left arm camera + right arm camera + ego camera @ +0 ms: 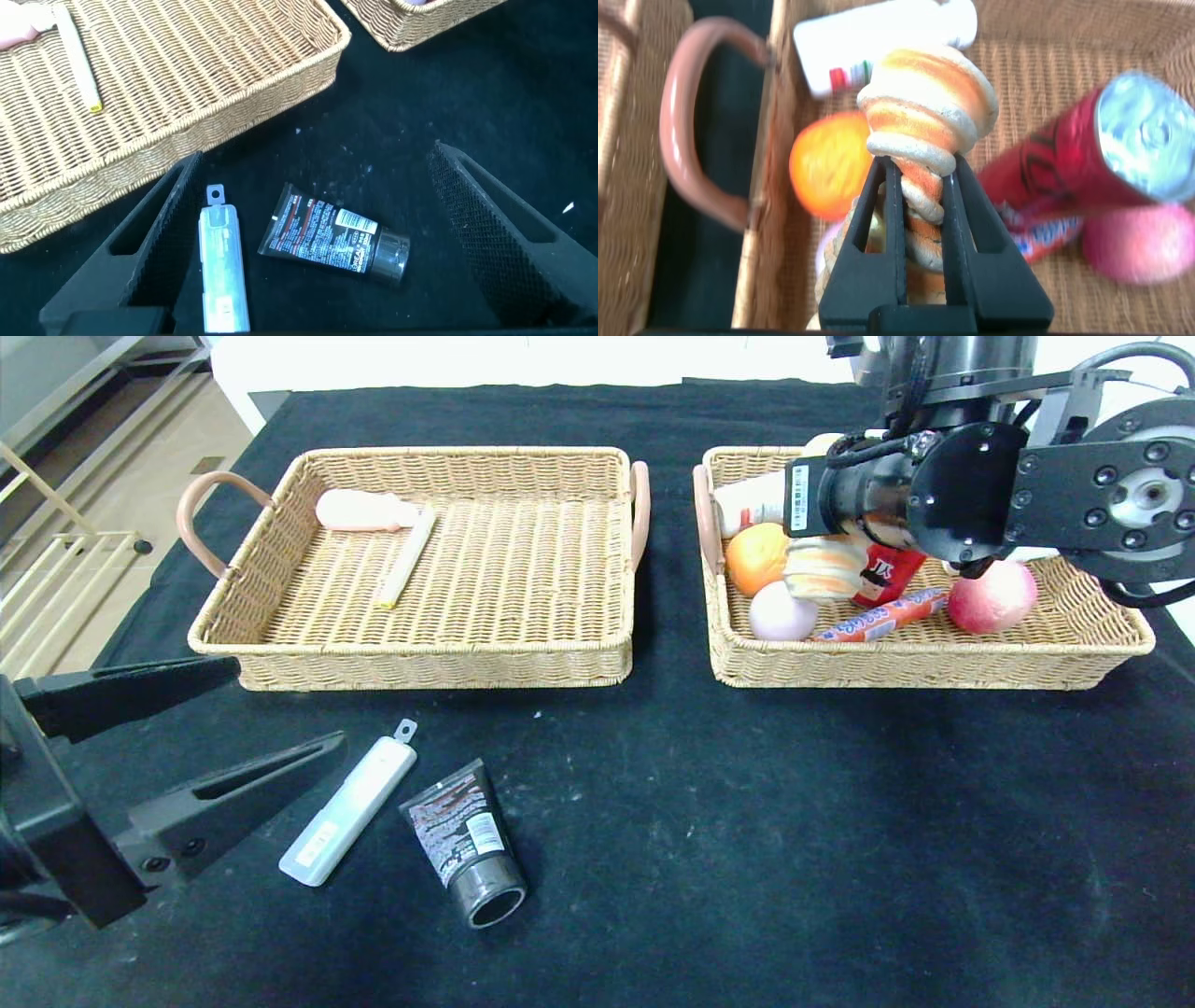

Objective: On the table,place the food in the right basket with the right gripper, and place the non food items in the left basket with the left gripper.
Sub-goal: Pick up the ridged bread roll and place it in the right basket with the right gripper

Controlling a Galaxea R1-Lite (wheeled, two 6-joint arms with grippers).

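Observation:
My right gripper (840, 537) is shut on a spiral bread roll (820, 571) and holds it over the left part of the right basket (915, 663); the wrist view shows the roll (924, 84) pinched between the fingers (920, 168). My left gripper (285, 705) is open and empty above the table's front left. A white plastic case (350, 810) and a black tube (464, 840) lie on the cloth just beside it. In the left wrist view the case (222, 271) and tube (332, 241) lie between the open fingers (316, 159). The left basket (429, 658) stands behind them.
The right basket holds an orange (754, 557), a pink ball (782, 611), a sausage stick (882, 616), an apple (991, 597), a red can (887, 574) and a white bottle (752, 502). The left basket holds a pink item (359, 511) and a cream stick (408, 558).

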